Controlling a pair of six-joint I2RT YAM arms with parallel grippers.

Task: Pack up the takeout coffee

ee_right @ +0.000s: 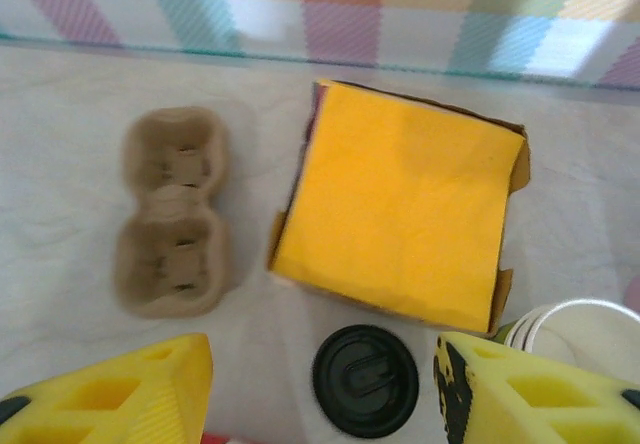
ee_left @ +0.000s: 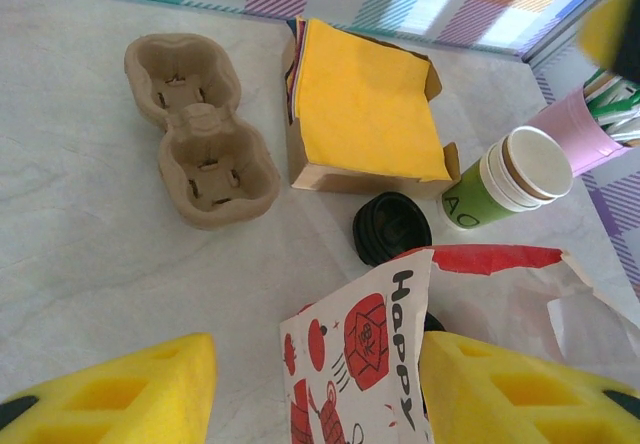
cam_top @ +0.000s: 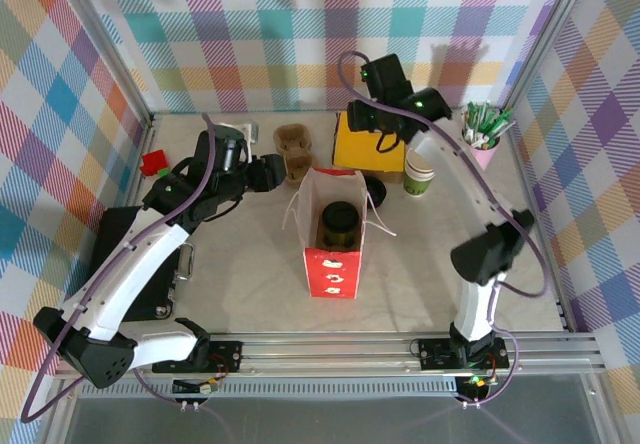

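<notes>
1. The step in hand looks like picking up a yellow napkin for the red-and-white paper bag point(cam_top: 333, 272), which stands open in the middle of the worktop point(cam_top: 250, 284).
2. The right tool point(ee_right: 320, 394) hovers behind the bag with its yellow fingers apart and nothing between them. A black lid point(ee_right: 365, 381) lies directly below it.
3. To do this well, the tool should go down to the yellow napkins and close gently on one. It should then lift clear of the bag's rim and lower the napkin beside the dark round thing point(cam_top: 340, 222) already inside.
4. The left tool point(ee_left: 315, 394) is at the bag's back left corner, fingers apart with nothing between them. It could steady the mouth.
5. The cup stands behind the bag's right corner. It has green sides with black lettering and a cream-white rim and inside. It has no lid, and the layered rims suggest a stack.
</notes>
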